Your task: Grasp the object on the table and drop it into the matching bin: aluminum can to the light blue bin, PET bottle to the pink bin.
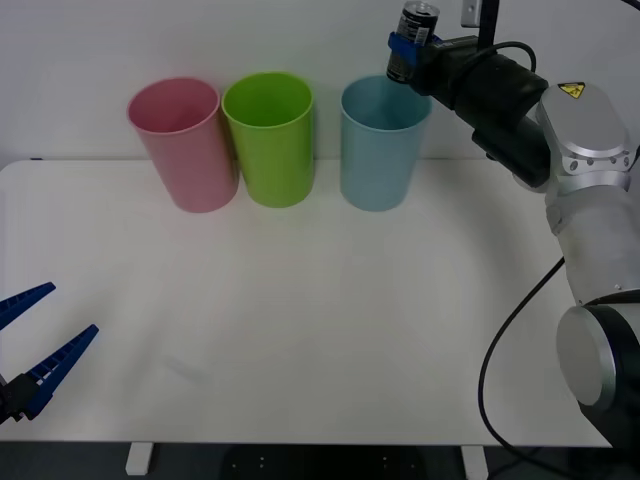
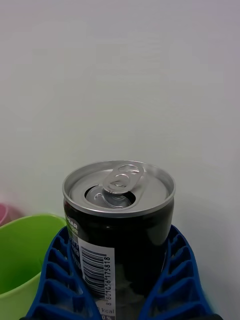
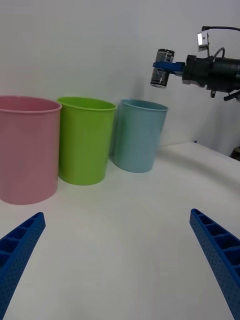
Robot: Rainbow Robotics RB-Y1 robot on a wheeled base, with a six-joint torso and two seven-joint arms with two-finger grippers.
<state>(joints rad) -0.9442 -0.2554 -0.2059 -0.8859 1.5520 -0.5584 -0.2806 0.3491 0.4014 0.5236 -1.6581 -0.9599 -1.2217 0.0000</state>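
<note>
My right gripper is shut on the aluminum can, a small dark can with a silver top, held upright in the air just above the right rim of the light blue bin. The wrist view shows the can between the blue fingers. From the left wrist the can hangs above the light blue bin. The pink bin stands at the far left of the row. My left gripper is open, raised above the table's near left edge.
A lime green bin stands between the pink and light blue bins at the back of the white table. A white wall rises right behind the bins. A black cable hangs by the right arm.
</note>
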